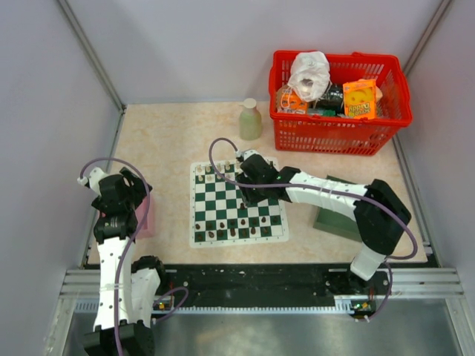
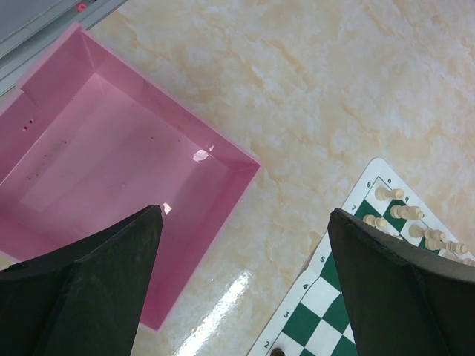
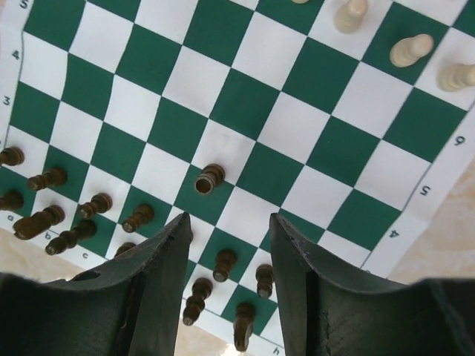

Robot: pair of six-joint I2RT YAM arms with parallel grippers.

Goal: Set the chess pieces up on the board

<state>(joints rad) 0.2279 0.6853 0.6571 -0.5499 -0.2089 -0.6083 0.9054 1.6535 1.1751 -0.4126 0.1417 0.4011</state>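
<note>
chess pieces: dark ones lining board near edge, cream ones far edge, 1 dark standing further in | board lying mid-table | right gripper hovering above, fingers partly apart, holding nothing | left gripper gaping wide by pink tray

Side items on a beige marbled tabletop

A red plastic basket stands at the far right corner. It holds a crumpled white plastic bag, an orange packet with a smiley face, and other packets too jumbled to name. Just left of the basket stands an upright pale-green bottle with a cream cap. A shallow pink tray lies near the left edge. A dark green tray, only partly visible, lies on the right side.
</note>
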